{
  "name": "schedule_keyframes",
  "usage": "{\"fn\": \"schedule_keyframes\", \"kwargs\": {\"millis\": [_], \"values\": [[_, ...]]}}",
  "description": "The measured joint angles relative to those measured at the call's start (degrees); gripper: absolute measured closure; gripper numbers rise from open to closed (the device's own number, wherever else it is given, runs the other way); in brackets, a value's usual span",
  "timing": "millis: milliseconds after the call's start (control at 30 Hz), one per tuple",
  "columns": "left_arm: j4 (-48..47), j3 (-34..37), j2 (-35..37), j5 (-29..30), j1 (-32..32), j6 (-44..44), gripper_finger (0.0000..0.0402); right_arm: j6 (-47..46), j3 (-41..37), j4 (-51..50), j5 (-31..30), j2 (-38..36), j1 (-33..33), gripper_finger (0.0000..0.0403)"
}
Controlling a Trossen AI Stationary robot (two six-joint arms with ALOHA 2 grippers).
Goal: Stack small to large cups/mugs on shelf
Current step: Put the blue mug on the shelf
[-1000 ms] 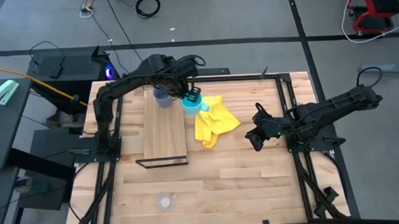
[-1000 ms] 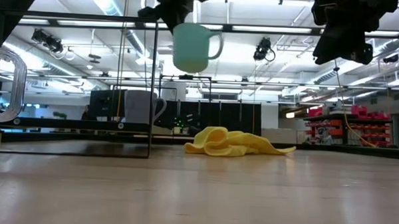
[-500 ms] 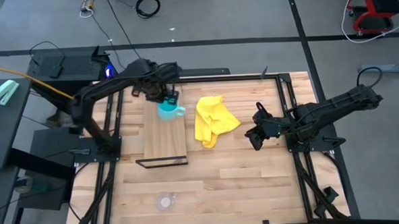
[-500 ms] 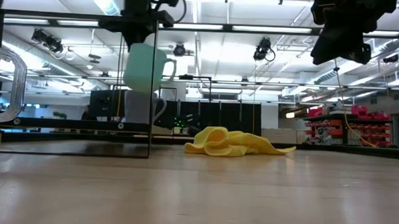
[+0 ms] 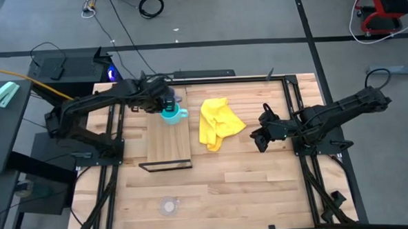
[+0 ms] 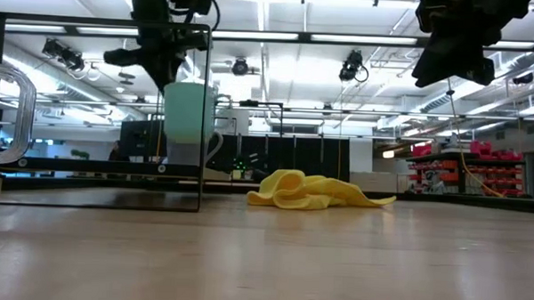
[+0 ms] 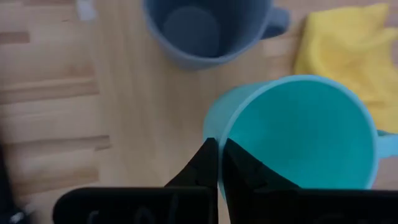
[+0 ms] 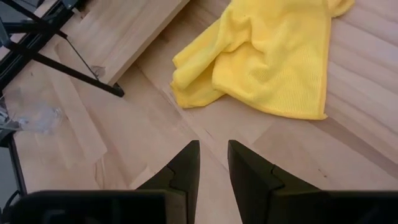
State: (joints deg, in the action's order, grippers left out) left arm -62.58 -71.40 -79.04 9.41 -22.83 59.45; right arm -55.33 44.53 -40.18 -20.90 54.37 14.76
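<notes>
Since half a second ago my left arm has drawn back toward the table's left side, and the turquoise mug (image 5: 171,114) has come lower over the shelf (image 5: 168,138). My left gripper (image 7: 218,163) is clamped on the mug's rim, one finger inside and one outside, with the handle pointing toward the yellow cloth (image 5: 219,122). In the low view the turquoise mug (image 6: 189,112) hangs directly above the grey-blue mug (image 6: 192,144); whether the two touch I cannot tell. The grey-blue mug (image 7: 202,30) stands upright at the far end of the shelf, its handle also on the cloth side. The cloth lies crumpled on the tabletop (image 5: 262,181) just beside the shelf. The clear glass cup (image 5: 169,206) sits on the tabletop near the front edge, well apart from the shelf. My right gripper (image 8: 212,163) waits above the tabletop to the right of the cloth, fingers slightly parted and grasping nothing.
</notes>
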Motion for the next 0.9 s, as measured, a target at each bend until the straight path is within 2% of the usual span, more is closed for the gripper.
{"fn": "schedule_keyframes", "kwargs": {"millis": [600, 900], "values": [[2.2, 8.98, 0.08, 0.02, 4.84, 1.53, 0.039, -1.47, 0.0, 0.0, -0.58, 0.0, 0.0, 0.0312], [4.17, 9.64, 0.1, 0.04, 5.18, 1.89, 0.0376, -1.47, 0.0, -0.04, -0.7, 0.0, 0.0, 0.0312]]}}
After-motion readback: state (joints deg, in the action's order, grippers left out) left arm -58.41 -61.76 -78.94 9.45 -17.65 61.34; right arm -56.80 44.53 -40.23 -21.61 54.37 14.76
